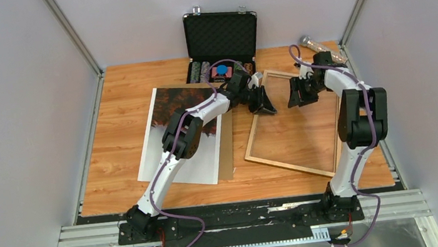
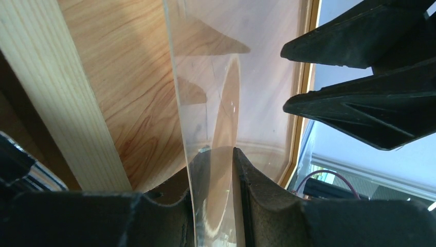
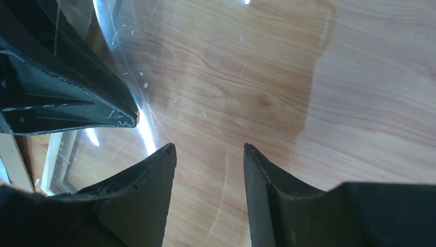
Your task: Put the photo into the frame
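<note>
The photo (image 1: 204,153) lies flat, picture side up, on the worktop (image 1: 115,123), at 9 o'clock from the frame (image 1: 288,165), which rests skewed. At the frame's 11 o'clock corner, the left gripper (image 1: 262,101) is clenched on the edge of the clear pane (image 2: 205,77). The right gripper (image 1: 300,93) hangs released over the pane, toward 12 o'clock. Beyond them a black case (image 1: 221,35) stands open.

Large autumn-trees paper photo (image 1: 165,103) lies left on the wooden bench (image 1: 119,98), atop a brown fibreboard panel (image 1: 226,154). Light wooden rectangular frame (image 1: 290,165) lies right of it. Black open case (image 1: 221,35) stands behind both.
</note>
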### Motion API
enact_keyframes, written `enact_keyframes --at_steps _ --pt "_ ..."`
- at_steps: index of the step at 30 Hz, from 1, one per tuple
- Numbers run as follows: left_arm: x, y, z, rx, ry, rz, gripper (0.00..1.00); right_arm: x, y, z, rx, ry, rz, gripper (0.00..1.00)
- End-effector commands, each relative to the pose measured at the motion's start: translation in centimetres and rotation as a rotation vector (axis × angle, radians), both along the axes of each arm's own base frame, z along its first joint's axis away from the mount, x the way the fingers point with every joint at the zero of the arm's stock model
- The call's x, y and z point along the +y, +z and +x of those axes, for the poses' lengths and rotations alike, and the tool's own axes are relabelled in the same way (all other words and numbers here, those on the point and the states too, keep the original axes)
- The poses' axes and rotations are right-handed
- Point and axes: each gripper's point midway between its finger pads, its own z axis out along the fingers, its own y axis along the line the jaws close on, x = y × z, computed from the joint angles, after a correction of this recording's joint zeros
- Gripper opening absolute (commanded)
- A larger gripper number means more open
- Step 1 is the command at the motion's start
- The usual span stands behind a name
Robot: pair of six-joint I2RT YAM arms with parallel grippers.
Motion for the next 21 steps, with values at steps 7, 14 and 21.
enact_keyframes --at_steps 7,14,21 --pt "2.4 -6.7 -2.6 0.103 -0.015 0.188 0.31 -0.1 -0.3 2.0 -0.042 -0.007 -0.030 0.49" --pt "2.4 -6.7 -2.6 0.101 -0.015 0.188 0.31 0.0 -1.6 1.6 -0.020 -0.007 -0.033 0.49" --pt "2.5 -6.7 -2.6 0.093 -0.017 0.190 0.31 -0.1 -2.7 1.0 0.006 -0.016 -0.042 0.49"
